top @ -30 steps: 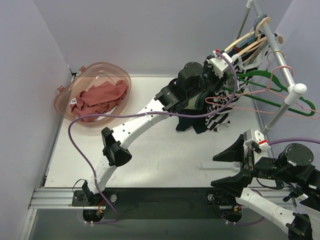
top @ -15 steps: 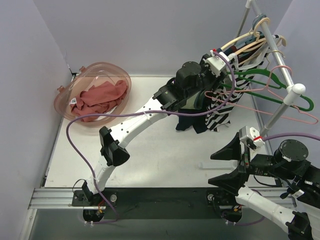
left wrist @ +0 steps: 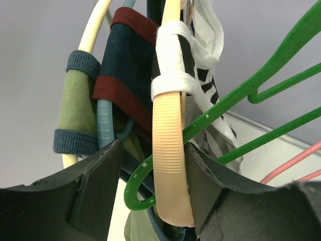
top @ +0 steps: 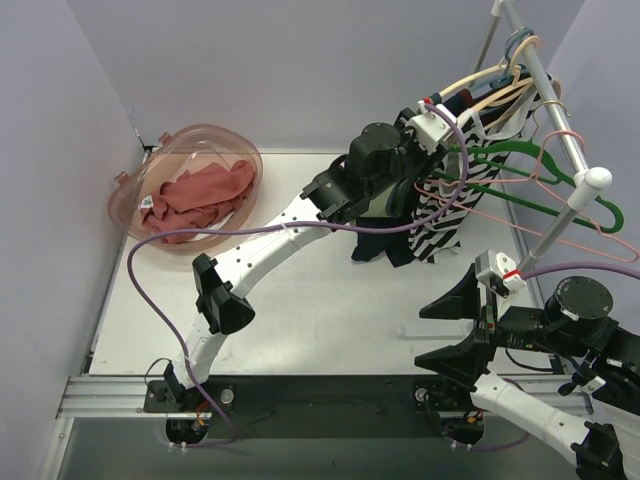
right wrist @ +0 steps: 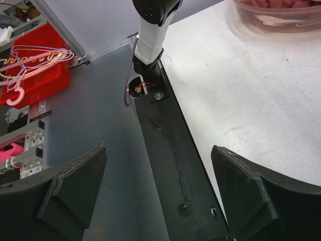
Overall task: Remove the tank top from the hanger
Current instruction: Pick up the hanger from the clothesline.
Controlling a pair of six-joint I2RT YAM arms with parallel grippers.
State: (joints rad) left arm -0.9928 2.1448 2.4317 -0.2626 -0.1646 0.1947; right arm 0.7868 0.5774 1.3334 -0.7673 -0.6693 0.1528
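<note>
My right gripper (top: 442, 333) hangs just above the near edge of the table (top: 300, 310), around 4 o'clock in the top view. Its jaws are spread wide with nothing between them. Its wrist cam looks down on the dark base rail (right wrist: 173, 165) and a red bin (right wrist: 30, 65) of pink wire hangers.

My left gripper (left wrist: 155, 196) is up at the rack at 2 o'clock. The beige hanger (left wrist: 170, 150), ribbed plastic, sits between the fingers. It touches one finger with a gap on the other side, so the jaws are open, not clamped.

The tank top (left wrist: 200, 75) is still on that hanger. It's black-and-white striped with white stretchy trim, and the strap loops over the hanger's shoulder. In the top view it drapes down toward the table.

A smooth green hanger (left wrist: 241, 100) crosses right beside it. A navy top with maroon trim (left wrist: 125, 65) hangs just behind.

At 10 o'clock there's a clear pink tub (top: 215, 140) holding a crumpled reddish cloth (top: 195, 195). Its white tag is too small to read. The table is matte white and the walls are pale lilac-grey.
</note>
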